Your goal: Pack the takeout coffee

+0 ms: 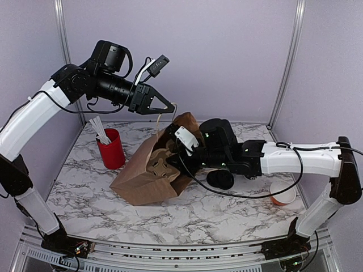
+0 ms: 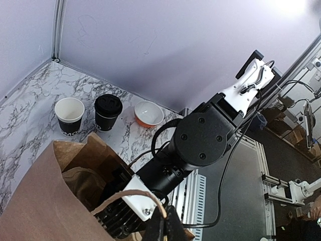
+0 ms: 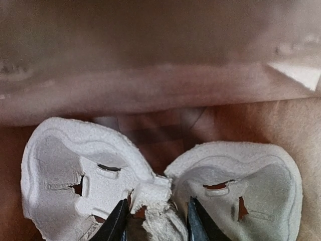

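Just one takeout coffee (image 2: 108, 113), one open cup (image 2: 69, 115).

The desk (image 1: 227, 218) is a white marble-look top with grey veining, boxed in by plain pale-lilac walls (image 1: 227, 51) that meet at slim aluminium uprights (image 1: 62, 34) (a second one stands at the right back corner). The light is soft and even, apart from one bright glare patch (image 2: 291, 4) high on the wall in the left wrist view. Past the desk's edge in that view lies a dark grey floor (image 2: 246, 201) with pale metal framing (image 2: 273, 181) standing on it, too cluttered to tell more.
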Controlling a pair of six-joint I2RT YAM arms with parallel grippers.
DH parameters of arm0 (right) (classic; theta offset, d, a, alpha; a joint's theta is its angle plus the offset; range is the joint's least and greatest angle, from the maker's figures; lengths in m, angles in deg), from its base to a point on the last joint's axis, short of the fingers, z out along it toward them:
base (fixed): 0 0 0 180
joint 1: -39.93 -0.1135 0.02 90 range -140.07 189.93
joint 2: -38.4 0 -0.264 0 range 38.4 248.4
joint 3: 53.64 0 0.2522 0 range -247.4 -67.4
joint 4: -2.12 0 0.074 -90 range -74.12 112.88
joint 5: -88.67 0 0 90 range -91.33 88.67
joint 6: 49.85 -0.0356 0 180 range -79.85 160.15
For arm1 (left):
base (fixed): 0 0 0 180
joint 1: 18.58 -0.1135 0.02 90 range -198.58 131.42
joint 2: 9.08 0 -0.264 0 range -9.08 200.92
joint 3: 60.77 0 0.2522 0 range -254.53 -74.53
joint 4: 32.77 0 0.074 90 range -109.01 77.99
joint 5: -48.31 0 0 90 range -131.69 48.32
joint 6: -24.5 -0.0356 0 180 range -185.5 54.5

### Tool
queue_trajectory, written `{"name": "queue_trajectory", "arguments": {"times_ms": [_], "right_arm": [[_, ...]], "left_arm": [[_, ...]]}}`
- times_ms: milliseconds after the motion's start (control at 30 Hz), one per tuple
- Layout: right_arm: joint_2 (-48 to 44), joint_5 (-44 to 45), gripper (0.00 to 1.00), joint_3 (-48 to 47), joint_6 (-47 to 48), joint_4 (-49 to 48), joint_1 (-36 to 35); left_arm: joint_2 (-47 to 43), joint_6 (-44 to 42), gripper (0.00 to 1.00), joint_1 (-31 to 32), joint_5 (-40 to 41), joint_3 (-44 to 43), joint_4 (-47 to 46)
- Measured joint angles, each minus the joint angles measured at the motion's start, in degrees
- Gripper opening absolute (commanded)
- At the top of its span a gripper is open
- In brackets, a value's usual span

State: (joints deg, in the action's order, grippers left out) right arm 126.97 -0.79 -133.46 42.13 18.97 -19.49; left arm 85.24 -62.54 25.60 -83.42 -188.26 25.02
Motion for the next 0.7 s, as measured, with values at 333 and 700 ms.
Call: {"name": "queue_trajectory", "arguments": {"times_ms": [333, 700], "right_arm": [[1.73, 1.11, 0.39, -15.85, 1.77, 15.34, 0.00], [2.56, 4.17, 0.40, -24.96, 2.49, 31.28, 0.00]], "left_arm": [[-2.69, 16.55, 0.00, -4.79, -6.32, 8.83, -21.88], [-1.99, 50.95, 0.00, -5.90, -6.80, 27.36, -62.77]]}}
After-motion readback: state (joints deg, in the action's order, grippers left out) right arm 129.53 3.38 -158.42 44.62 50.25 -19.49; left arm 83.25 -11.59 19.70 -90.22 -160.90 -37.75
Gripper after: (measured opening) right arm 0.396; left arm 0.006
